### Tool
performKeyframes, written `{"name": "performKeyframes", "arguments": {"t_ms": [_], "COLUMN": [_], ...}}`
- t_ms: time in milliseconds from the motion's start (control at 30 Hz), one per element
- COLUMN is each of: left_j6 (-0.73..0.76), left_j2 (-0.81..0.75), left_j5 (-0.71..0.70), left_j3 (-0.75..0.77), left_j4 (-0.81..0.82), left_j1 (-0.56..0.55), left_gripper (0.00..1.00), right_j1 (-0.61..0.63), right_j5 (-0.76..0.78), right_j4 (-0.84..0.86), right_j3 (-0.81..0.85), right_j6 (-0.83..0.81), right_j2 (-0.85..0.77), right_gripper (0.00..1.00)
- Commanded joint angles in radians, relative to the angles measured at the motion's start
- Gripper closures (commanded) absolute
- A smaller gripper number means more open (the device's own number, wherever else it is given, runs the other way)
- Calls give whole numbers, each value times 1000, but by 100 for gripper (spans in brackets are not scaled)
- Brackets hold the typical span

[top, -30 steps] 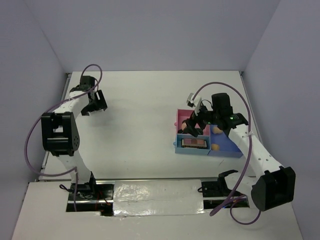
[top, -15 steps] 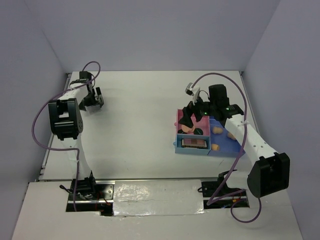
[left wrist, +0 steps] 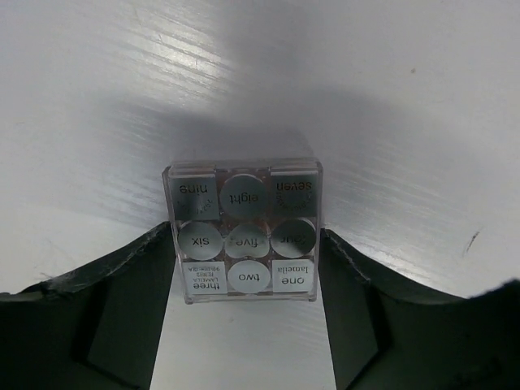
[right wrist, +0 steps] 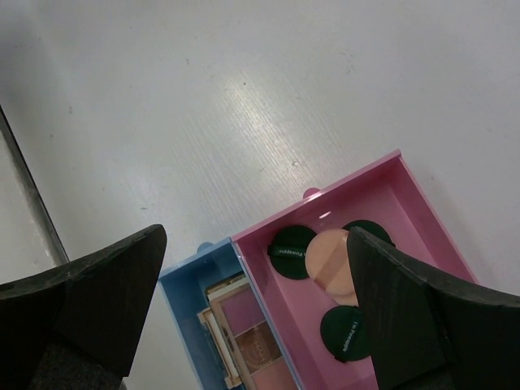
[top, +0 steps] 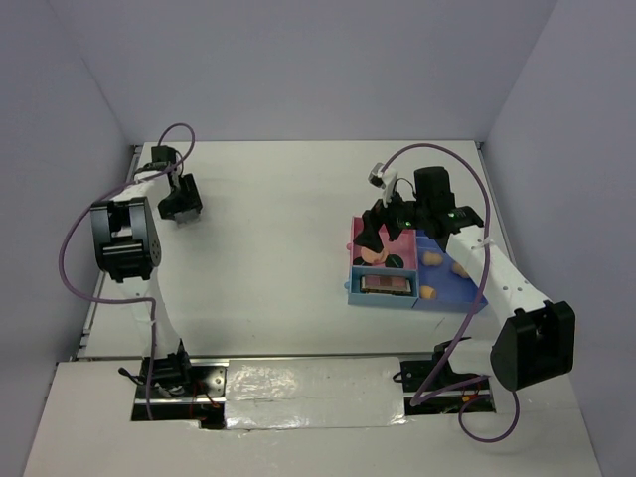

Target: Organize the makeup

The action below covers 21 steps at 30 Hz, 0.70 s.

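A clear square palette (left wrist: 242, 231) with nine labelled pans lies on the white table at the far left. My left gripper (left wrist: 248, 268) has a finger against each of its sides; in the top view (top: 181, 206) the gripper partly hides the palette. My right gripper (right wrist: 256, 325) is open and empty, hovering over the tray (top: 449, 300). The pink compartment (right wrist: 357, 175) holds dark green discs (right wrist: 291, 250) and a peach pad (right wrist: 329, 260). The blue compartment (right wrist: 183, 280) holds stacked palettes (right wrist: 248, 329). Peach sponges (top: 433, 258) lie in the right blue compartment.
The pink-and-blue tray sits at the right of the table. Grey walls close the table at the back and both sides. A metal rail (right wrist: 32, 195) runs along the table edge. Purple cables loop above both arms.
My left gripper has narrowed from wide open onto the palette at the far left. My right gripper has shifted only slightly over the pink compartment.
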Motion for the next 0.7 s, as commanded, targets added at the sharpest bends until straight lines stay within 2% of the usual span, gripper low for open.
{"name": "performKeyframes", "arguments": {"t_ms": [0, 100, 233, 300, 333, 367, 400, 500, 633, 667], "left_j6": [-48, -68, -83, -90, -94, -103, -128, -175, -229, -238], "left_j2": [-48, -155, -345, -468, -503, -542, -615, -738, -861, -894], "left_j5": [83, 155, 342, 379, 418, 440, 456, 485, 453, 439], "left_j3": [-111, -213, -398, -511, -549, -589, -673, -818, -961, -1003], "left_j4": [37, 105, 275, 323, 376, 411, 447, 592, 764, 825], "left_j1": [18, 18, -8, -58, -80, -100, -149, -279, -424, -469], "left_gripper": [67, 75, 77, 78, 78, 78, 78, 79, 80, 85], "right_j1": [-5, -3, -3, -3, -3, 0, 1, 18, 32, 32], "right_j5": [-6, 14, -111, -164, -215, -231, -243, -270, -305, -332], "right_j4": [55, 98, -10, -63, -101, -109, -115, -144, -169, -172], "right_j3": [20, 8, 81, 141, 158, 169, 184, 221, 253, 262], "right_j6": [41, 129, 150, 163, 179, 192, 204, 236, 291, 325], "right_j2": [-3, 23, 119, 196, 216, 248, 262, 300, 337, 348], "right_gripper": [0, 0, 1, 11, 22, 25, 33, 45, 45, 44]}}
